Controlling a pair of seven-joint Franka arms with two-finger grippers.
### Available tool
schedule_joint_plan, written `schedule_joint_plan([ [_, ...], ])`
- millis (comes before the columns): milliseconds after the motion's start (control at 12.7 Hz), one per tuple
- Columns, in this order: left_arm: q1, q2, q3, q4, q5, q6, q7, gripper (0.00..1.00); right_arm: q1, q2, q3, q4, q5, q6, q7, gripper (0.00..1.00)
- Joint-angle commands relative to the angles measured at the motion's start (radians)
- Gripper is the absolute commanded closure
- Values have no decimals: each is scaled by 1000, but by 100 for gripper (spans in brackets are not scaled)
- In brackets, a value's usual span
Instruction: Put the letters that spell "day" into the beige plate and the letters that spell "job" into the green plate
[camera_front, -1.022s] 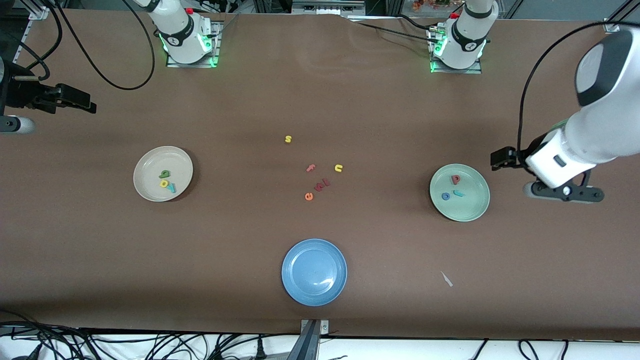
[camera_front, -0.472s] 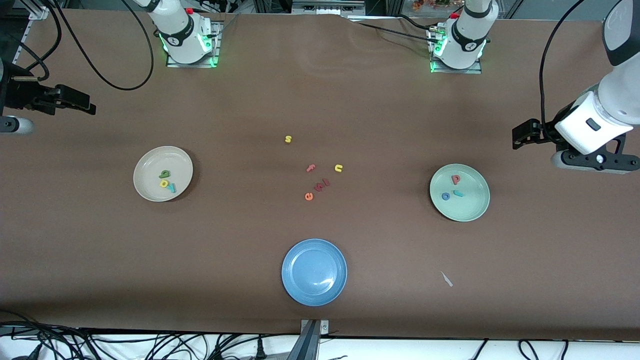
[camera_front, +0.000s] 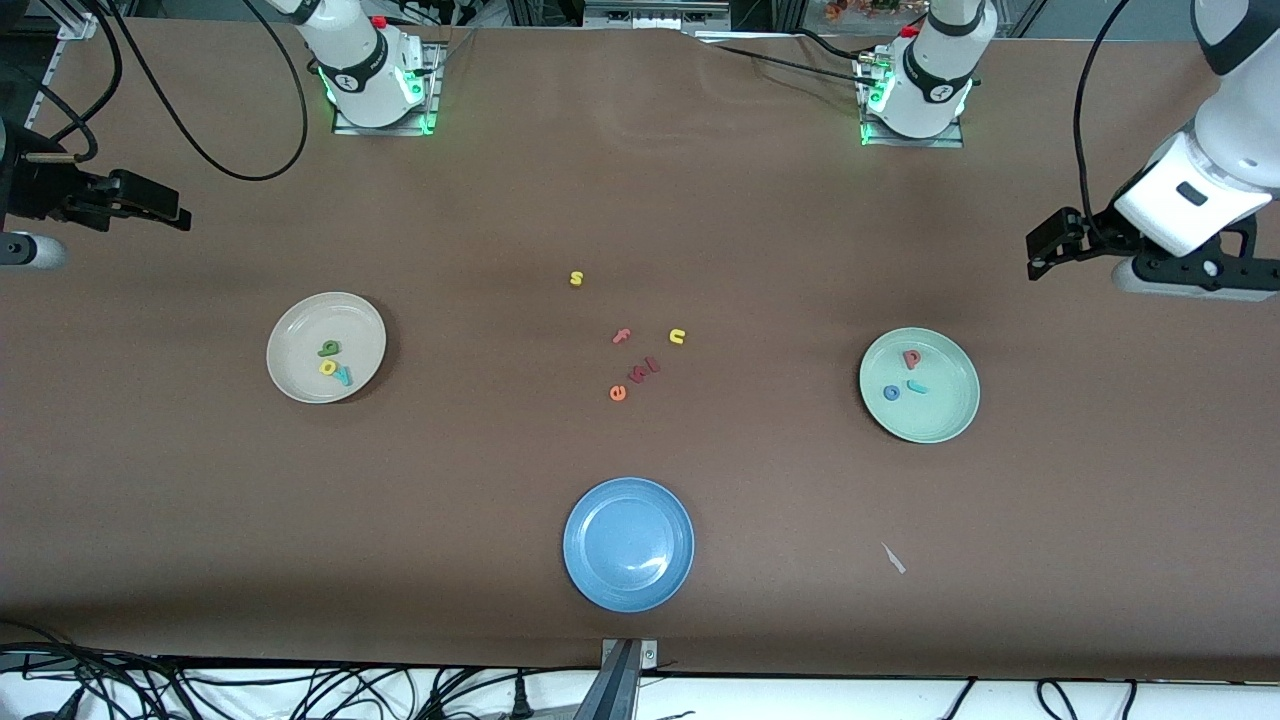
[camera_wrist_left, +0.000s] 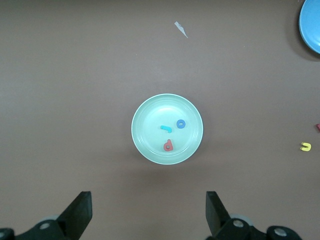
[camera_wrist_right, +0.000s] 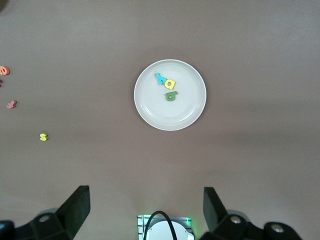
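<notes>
Left gripper (camera_front: 1040, 250) raised at right edge of frame, over bare table, jaws wide apart, empty. Right gripper (camera_front: 170, 208) at left edge, likewise spread, empty. Foam day letters (camera_front: 333, 362) in glossy round beige plate (camera_front: 300, 320), left-center; job letters (camera_front: 905, 375) in mint green plate (camera_front: 945, 415), right-center.

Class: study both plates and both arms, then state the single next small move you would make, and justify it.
Probably none beyond parking: the beige plate holds three letters, the green plate holds three, and the left end effector and right end effector are open and empty.
</notes>
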Motion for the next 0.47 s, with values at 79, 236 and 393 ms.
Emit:
schedule_joint_plan([
  [79,-49,-27,61,-25,-30,13,21,0,0,11,-2,25,8,-5,-19,0],
  [236,-49,-23,61,-22,-30,4,25,0,0,9,-2,23,8,-5,-19,0],
  [393,-46,-17,60,-13,-25,-13,24,0,0,11,-2,23,8,-5,-19,0],
])
